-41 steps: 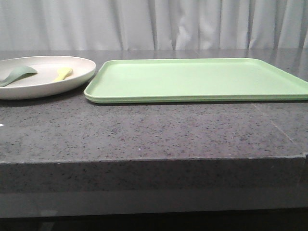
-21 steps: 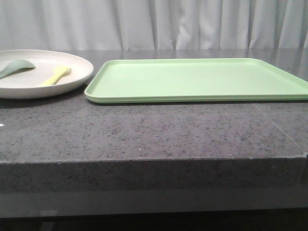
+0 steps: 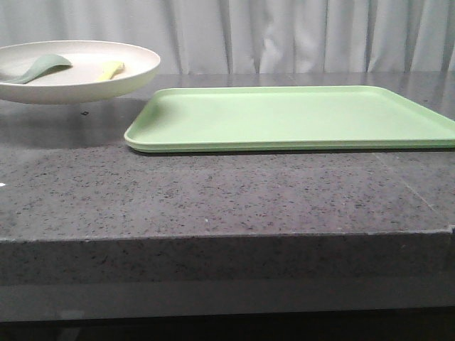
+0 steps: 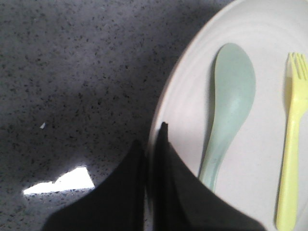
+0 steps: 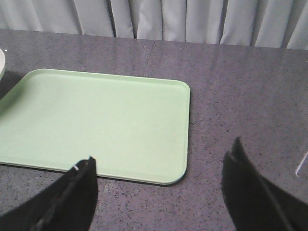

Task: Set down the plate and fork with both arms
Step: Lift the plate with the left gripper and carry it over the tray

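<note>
We find the left gripper (image 4: 153,144) clamped on the rim of the plate (image 3: 135,79), its two dark fingers (image 4: 168,173) pressed close together with the rim edge caught between them, seen at the lower centre of the left wrist view. In the front view the plate sits at the upper left of the frame, raised clear of the dark speckled table (image 3: 213,192) with a shadow on the surface beneath it; the arm itself is out of that frame. The plate is round, shallow, off-white and matte, with a raised rim, and appears roughly level. Inside it lies the fork (image 4: 291,144), slim and pale yellow, tines visible at the upper right of the left wrist view, beside a grey-green spoon (image 4: 231,106); the two lie apart, not touching. The right gripper (image 5: 159,192) hangs above the table with its jaws spread wide and nothing between them, its fingers at the lower corners of the right wrist view. The light green tray (image 3: 298,117) lies flat at centre right of the front view, just beside the plate.
</note>
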{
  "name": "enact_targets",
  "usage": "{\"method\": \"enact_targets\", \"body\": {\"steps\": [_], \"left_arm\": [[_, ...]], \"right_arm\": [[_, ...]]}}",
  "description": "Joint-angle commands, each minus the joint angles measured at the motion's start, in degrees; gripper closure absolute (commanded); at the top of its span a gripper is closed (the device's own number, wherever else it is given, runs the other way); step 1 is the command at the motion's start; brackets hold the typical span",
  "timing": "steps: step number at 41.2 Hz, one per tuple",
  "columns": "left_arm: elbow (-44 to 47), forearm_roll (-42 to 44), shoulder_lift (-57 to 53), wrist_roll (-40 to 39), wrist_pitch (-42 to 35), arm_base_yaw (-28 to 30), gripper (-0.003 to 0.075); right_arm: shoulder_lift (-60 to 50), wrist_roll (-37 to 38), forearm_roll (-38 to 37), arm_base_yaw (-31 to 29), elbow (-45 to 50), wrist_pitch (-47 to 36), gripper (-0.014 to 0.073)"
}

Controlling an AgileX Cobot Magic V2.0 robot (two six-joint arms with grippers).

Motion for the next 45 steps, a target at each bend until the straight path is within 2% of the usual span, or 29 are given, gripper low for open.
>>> {"method": "enact_targets", "body": {"steps": [1,24,37,45], "left_arm": [[-1.98,-4.59,-2.69,-2.49,-0.84,-1.16,0.0738],[-1.98,-4.71,-2.59,-12.59,-7.88,-16.36,0.0738],[-1.98,-4.93,-2.10,-15.97,-14.87,-25.09,0.0738],[-3.75,-6.97,1.16,-15.97,-15.12,-28.79,0.0738]], "right_arm": [[0.58,-0.44,0.46,-0.14,-1.94,-4.30,0.0041],[0.58,-0.44,0.46,-0.14,-1.94,-4.30,0.0041],[0.58,-0.44,0.46,-0.14,-1.94,-4.76,0.0041],[0.58,-0.44,0.46,-0.14,-1.94,-4.87,0.0041]]}}
